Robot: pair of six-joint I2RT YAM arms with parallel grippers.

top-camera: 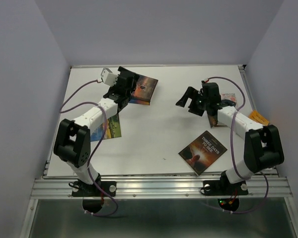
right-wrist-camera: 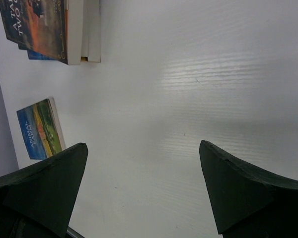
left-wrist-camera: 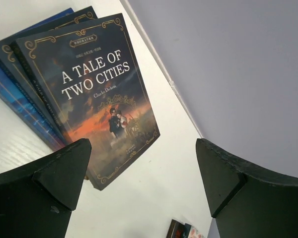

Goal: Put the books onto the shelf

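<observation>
Hidden first: under the left gripper point(left-wrist-camera: 144, 181) you get only the top cover of the stack point(top-camera: 145, 89). That cover is A Tale of Two Cities point(left-wrist-camera: 97, 94), and the dark and blue books beneath it show as edges only, so you cannot count them surely. Its lower corner shows just right of the left finger point(left-wrist-camera: 44, 193). A sliver of another book point(left-wrist-camera: 184, 230) is cut off at the bottom of the left wrist view. From above, the left forearm point(top-camera: 92, 118) covers part of the landscape-cover book point(top-camera: 111, 128). The right arm point(top-camera: 238, 121) hides most of a book point(top-camera: 228, 100) whose cover you cannot read. An orange book point(top-camera: 258, 117) peeks out at the right edge of the table point(top-camera: 159, 124). In the wrist view, the long axis of the Dickens cover runs from upper left to lower right, title end away from you. It lies flat ahead of the jaws, toward the left finger and not between them. The left jaws stand spread wide and grip nothing. Three Days to See point(top-camera: 202, 151) lies flat in the open near the right arm's base, on a slant from near-left to far-right. The right gripper point(right-wrist-camera: 144, 186) is also spread wide and empty above bare table, well apart from every book.
</observation>
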